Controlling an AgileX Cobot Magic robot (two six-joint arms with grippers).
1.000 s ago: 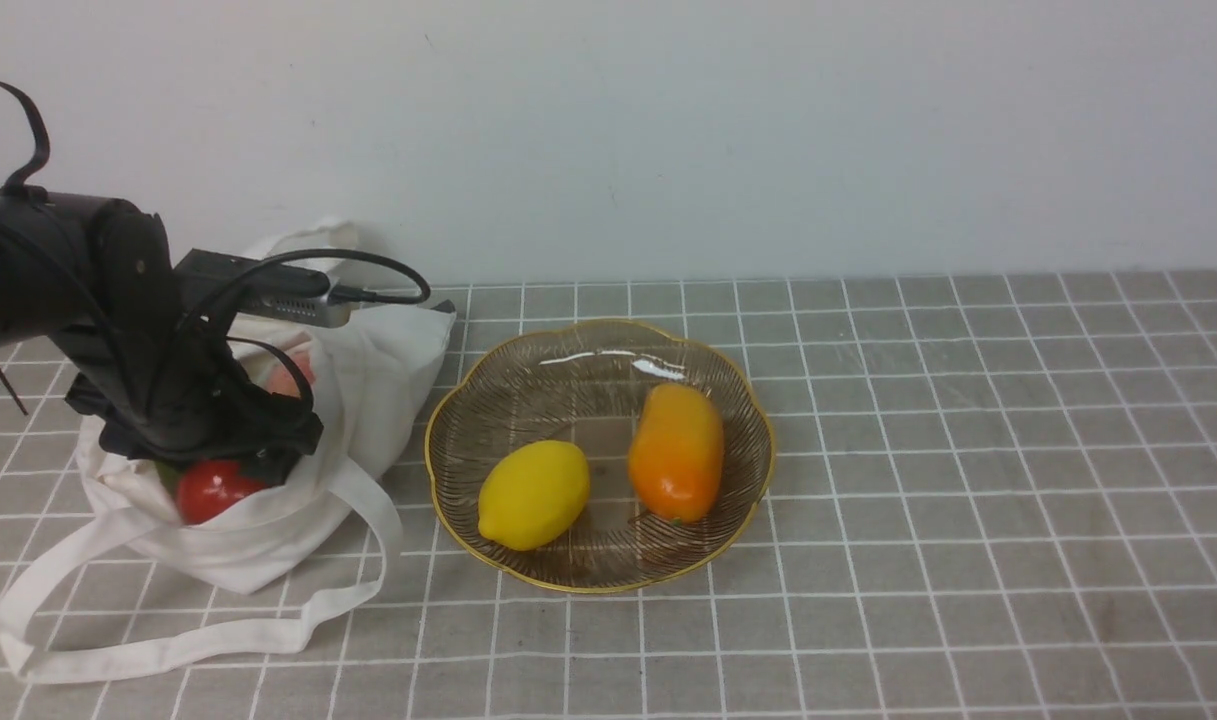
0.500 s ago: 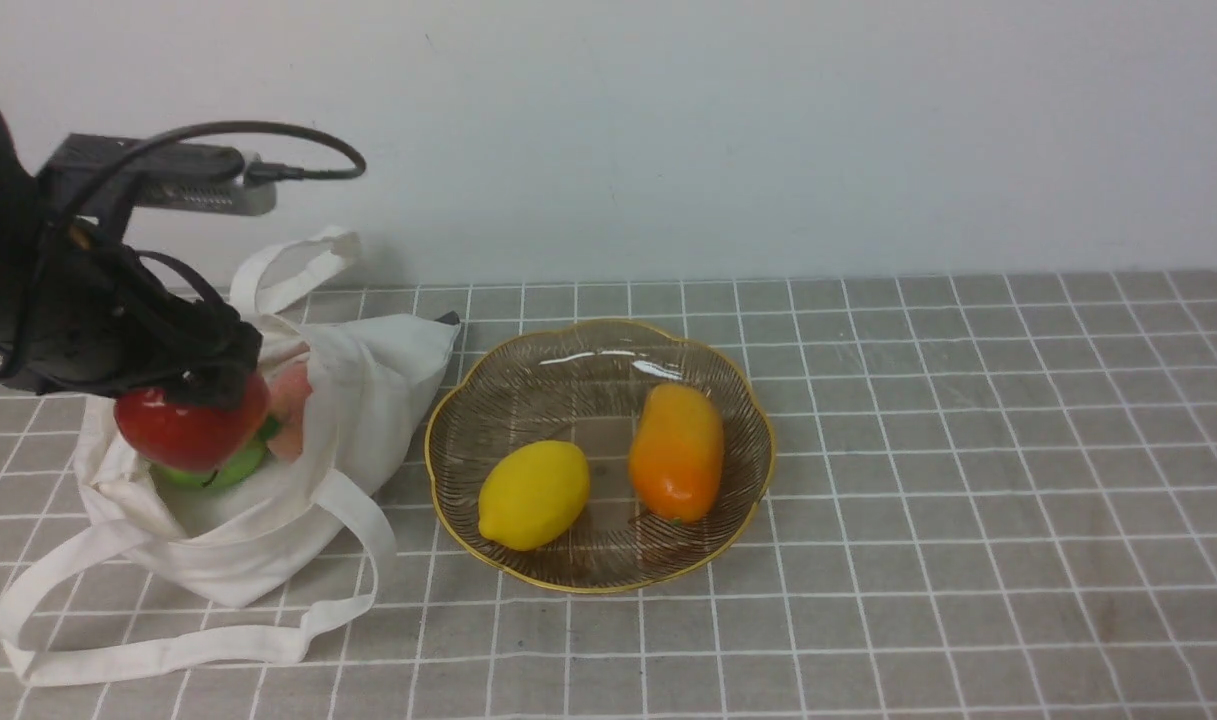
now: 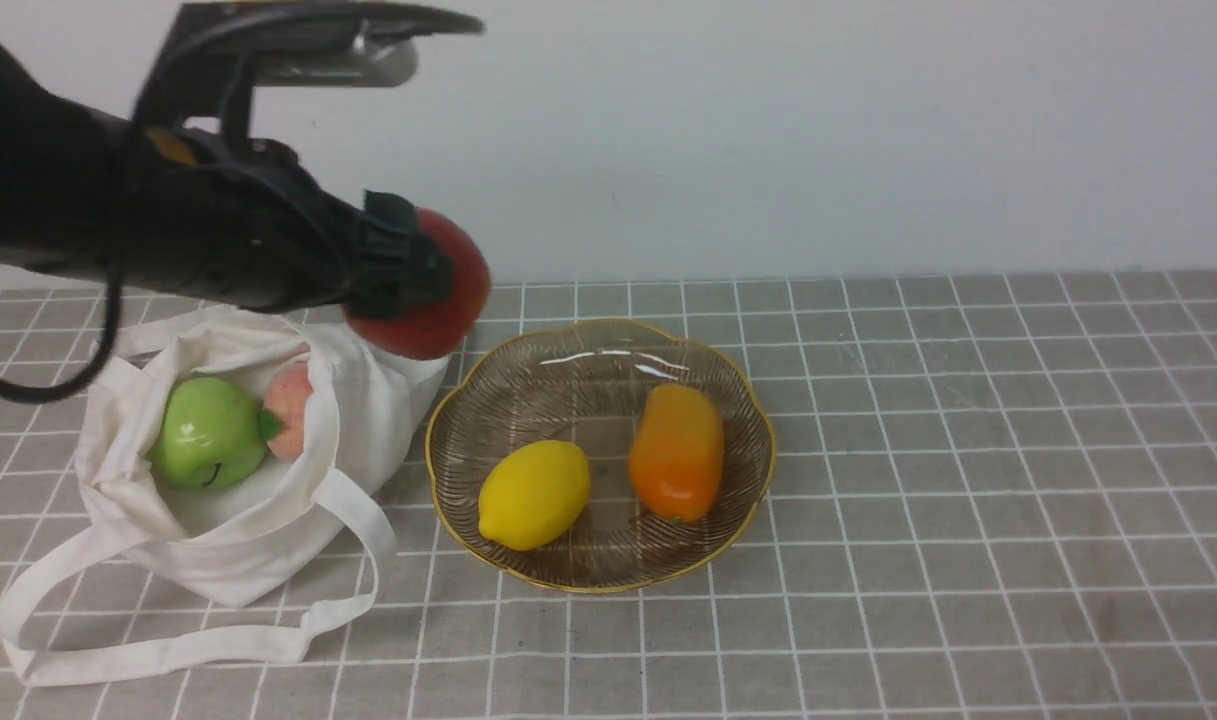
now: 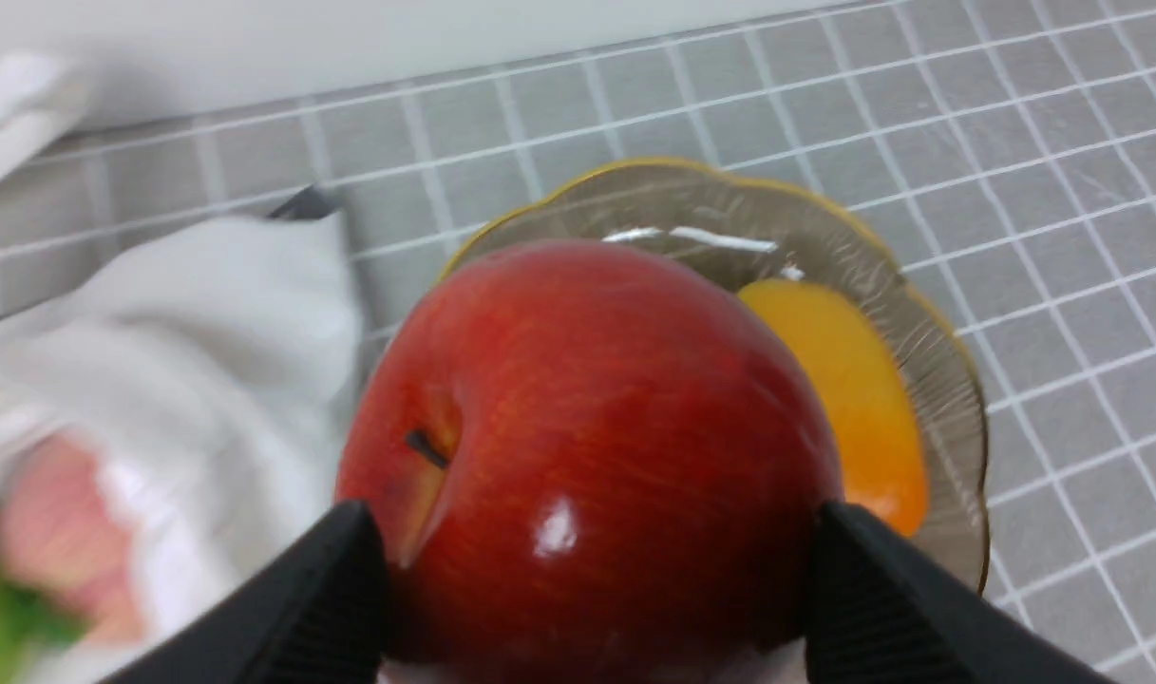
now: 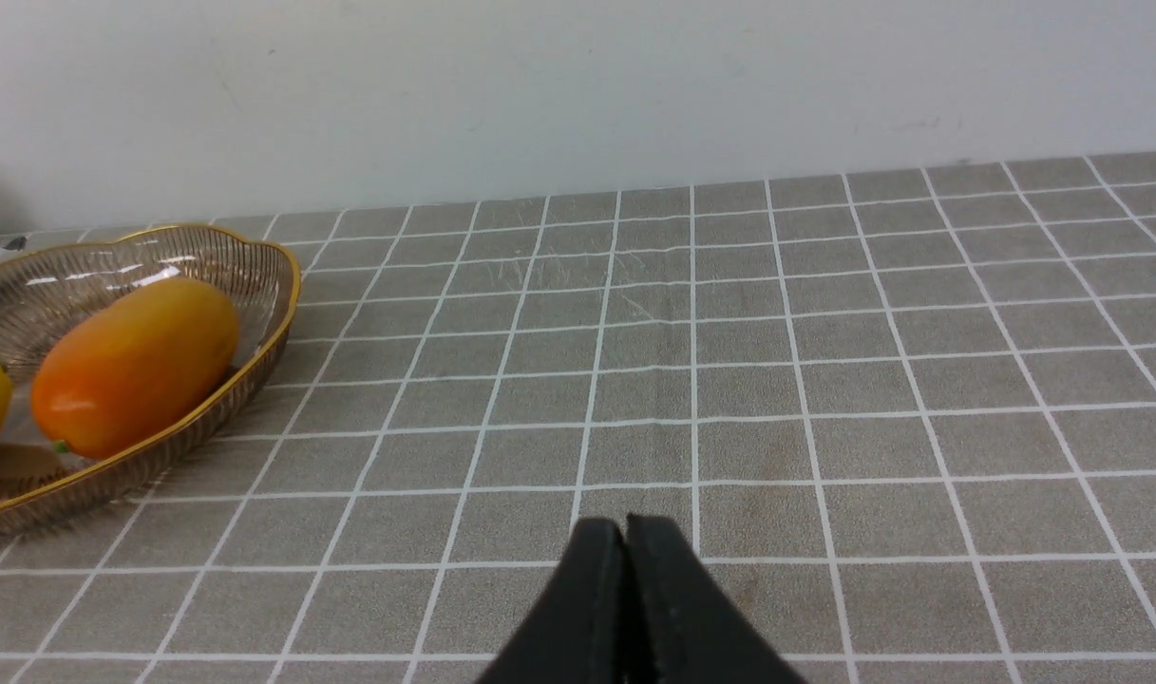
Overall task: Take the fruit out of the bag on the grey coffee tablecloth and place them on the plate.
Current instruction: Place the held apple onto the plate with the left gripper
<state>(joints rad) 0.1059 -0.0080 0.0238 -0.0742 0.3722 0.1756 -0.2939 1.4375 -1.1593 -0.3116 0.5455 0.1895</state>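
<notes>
**Red apple in my left grip, above the gap between bag and plate**

My left gripper (image 3: 420, 278) is clamped on the red apple (image 3: 436, 318), one black finger on each side of it. I hold it in the air, over the right edge of the bag (image 3: 233, 545) and just short of the plate's (image 3: 768, 452) back-left rim. In the left wrist view the apple's stem dimple faces sideways, and the plate lies beyond it.

The grey coffee tablecloth (image 3: 968, 450) covers the whole surface, its thin white lines forming small squares, and it runs back to a plain pale wall (image 3: 818, 130). The cloth lies flat. A few faint darker smudges show on it in the right wrist view.

The bag slumps open on the cloth at my left, with one strap looped out in front. A green apple (image 3: 206, 432) and a peach (image 3: 290, 396) sit touching inside it. On the plate a lemon (image 3: 533, 494) and an orange fruit (image 3: 676, 450) lie side by side, slightly apart.

My right gripper (image 5: 625, 575) has its fingers pressed together on nothing, low over bare cloth to the right of the plate.
</notes>
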